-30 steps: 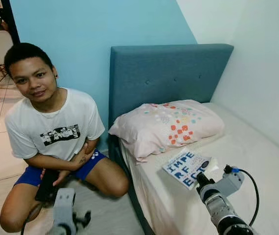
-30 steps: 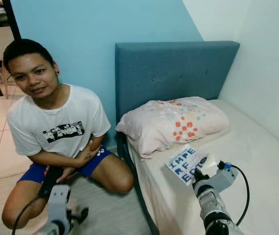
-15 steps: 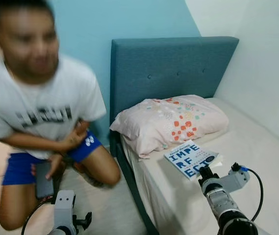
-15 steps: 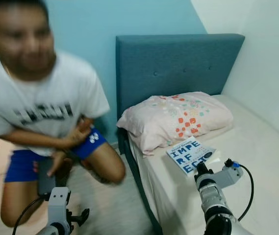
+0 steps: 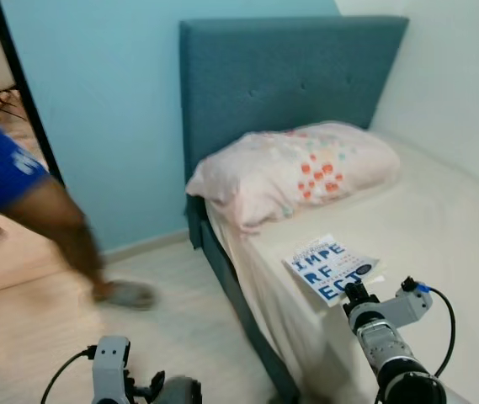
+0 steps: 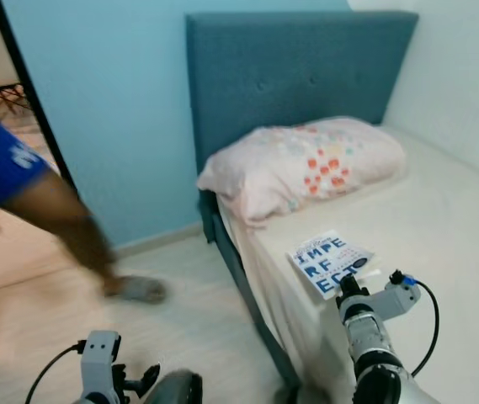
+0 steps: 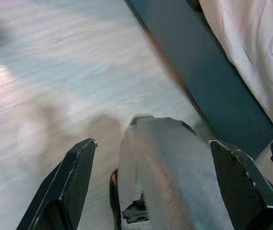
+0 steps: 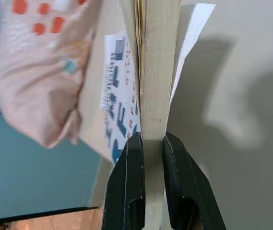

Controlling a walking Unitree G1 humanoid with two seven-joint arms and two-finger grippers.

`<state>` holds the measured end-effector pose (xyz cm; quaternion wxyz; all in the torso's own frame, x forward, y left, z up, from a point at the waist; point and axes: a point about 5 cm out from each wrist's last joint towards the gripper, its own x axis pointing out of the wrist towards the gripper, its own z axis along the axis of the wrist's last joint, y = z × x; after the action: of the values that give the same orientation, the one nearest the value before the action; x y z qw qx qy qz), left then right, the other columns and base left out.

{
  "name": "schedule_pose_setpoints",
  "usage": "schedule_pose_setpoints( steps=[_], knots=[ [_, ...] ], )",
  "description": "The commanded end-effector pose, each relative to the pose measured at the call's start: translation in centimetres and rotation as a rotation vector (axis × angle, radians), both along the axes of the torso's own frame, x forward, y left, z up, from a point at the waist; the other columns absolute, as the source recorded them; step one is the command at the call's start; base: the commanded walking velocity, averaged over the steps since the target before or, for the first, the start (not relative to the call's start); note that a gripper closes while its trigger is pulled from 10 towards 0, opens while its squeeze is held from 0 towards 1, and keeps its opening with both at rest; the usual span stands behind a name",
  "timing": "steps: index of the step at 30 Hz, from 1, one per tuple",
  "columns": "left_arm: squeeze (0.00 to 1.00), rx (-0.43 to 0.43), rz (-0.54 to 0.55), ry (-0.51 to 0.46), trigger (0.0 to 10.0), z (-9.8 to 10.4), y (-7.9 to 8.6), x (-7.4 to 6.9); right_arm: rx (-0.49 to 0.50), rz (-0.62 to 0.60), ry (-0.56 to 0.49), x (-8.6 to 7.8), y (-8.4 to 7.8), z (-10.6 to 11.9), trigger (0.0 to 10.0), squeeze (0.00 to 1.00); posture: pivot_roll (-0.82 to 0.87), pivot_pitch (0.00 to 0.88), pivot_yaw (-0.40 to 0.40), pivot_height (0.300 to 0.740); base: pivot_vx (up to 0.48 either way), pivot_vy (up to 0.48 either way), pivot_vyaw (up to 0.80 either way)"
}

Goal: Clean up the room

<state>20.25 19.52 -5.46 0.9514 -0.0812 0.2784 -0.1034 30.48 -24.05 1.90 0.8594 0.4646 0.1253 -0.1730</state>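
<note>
With the right tool [image 8: 148, 143] pinched tight on the book's [image 5: 332, 268] near edge, lower it level toward the bed [image 5: 441, 227], while the left tool [image 7: 160, 167] hangs spread wide and empty above the floor [image 5: 163, 303].

Home bedroom; bed [image 5: 441, 210], padded headboard [image 5: 281, 71], patterned pillow [image 5: 298, 168]; blue wall [image 5: 96, 109]

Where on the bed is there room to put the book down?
The right gripper holds the book near the bed's floor-side edge. The mattress is bare between book and white wall. The headboard end is crowded by the pillow.
</note>
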Motion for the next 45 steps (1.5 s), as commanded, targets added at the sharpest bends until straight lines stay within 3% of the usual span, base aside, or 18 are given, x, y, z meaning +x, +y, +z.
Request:
schedule_pose_setpoints(
  steps=[1,4,6,11,15,24,27,30,36,37,39,40,43,44,45],
  knots=[
    [0.00,0.001,-0.015,-0.008,10.0,0.0,0.1,-0.4,-0.014,0.011,-0.015,0.3,-0.2,0.4,10.0,0.00,0.19,0.139,-0.075,0.566,0.000,0.000,0.00],
    [0.00,-0.001,-0.024,-0.014,10.0,-0.1,0.3,-0.9,-0.026,0.020,-0.016,0.4,-0.4,0.7,10.0,0.00,0.20,0.154,-0.072,0.561,0.000,0.000,0.00],
    [0.00,-0.002,-0.047,-0.037,10.0,-0.1,1.0,-2.3,-0.050,0.078,-0.030,1.2,-0.5,1.6,10.0,0.00,0.23,0.205,-0.064,0.556,0.000,0.000,0.00],
    [0.00,-0.002,-0.051,-0.045,10.0,-0.1,1.2,-2.7,-0.065,0.112,-0.042,1.6,-0.3,2.0,10.0,0.00,0.23,0.218,-0.061,0.556,0.000,0.000,0.00],
    [0.00,0.004,-0.064,-0.087,10.0,0.5,2.1,-3.9,-0.125,0.177,-0.106,3.6,0.0,4.5,10.0,0.00,0.28,0.283,-0.048,0.556,0.000,0.000,0.00],
    [0.00,0.012,-0.082,-0.148,10.0,1.9,2.8,-5.5,-0.178,0.171,-0.173,5.7,-0.4,8.0,10.0,0.00,0.33,0.340,-0.034,0.556,0.000,0.000,0.00],
    [0.00,0.016,-0.090,-0.157,10.0,2.5,3.1,-6.5,-0.174,0.212,-0.200,6.3,0.4,8.7,10.0,0.00,0.35,0.356,-0.028,0.556,0.000,0.000,0.00],
    [0.00,0.019,-0.094,-0.155,10.0,2.8,3.2,-7.0,-0.185,0.259,-0.203,6.7,1.4,8.9,10.0,0.00,0.35,0.360,-0.024,0.556,0.000,0.000,0.00],
    [0.00,0.019,-0.096,-0.158,10.0,3.2,3.3,-6.7,-0.184,0.273,-0.209,6.9,1.7,9.2,10.0,0.00,0.35,0.362,-0.029,0.556,0.000,0.000,0.00],
    [0.00,0.018,-0.095,-0.160,10.0,3.4,3.2,-6.5,-0.188,0.274,-0.207,6.9,1.8,9.3,10.0,0.05,0.35,0.362,-0.029,0.556,0.000,0.000,0.00],
    [0.00,0.018,-0.095,-0.160,10.0,3.4,3.2,-6.5,-0.188,0.274,-0.207,6.9,1.8,9.3,10.0,0.05,0.35,0.362,-0.029,0.556,0.000,0.000,0.00],
    [0.00,0.018,-0.094,-0.162,10.0,3.6,3.2,-6.4,-0.195,0.272,-0.205,7.0,1.7,9.4,10.0,0.36,0.35,0.359,-0.028,0.556,0.000,0.000,0.00],
    [0.00,0.018,-0.094,-0.162,10.0,3.6,3.2,-6.4,-0.195,0.272,-0.205,7.0,1.7,9.4,10.0,0.36,0.35,0.359,-0.028,0.556,0.000,0.000,0.00],
    [0.00,0.016,-0.093,-0.163,10.0,3.8,3.1,-6.3,-0.203,0.258,-0.203,7.0,1.4,9.5,10.0,1.00,0.35,0.355,-0.028,0.556,0.000,0.000,0.00],
    [0.00,0.013,-0.091,-0.161,10.0,3.8,3.0,-6.2,-0.210,0.241,-0.201,6.9,1.1,9.5,10.0,1.00,0.34,0.328,-0.028,0.556,0.000,0.000,0.00]
  ],
)
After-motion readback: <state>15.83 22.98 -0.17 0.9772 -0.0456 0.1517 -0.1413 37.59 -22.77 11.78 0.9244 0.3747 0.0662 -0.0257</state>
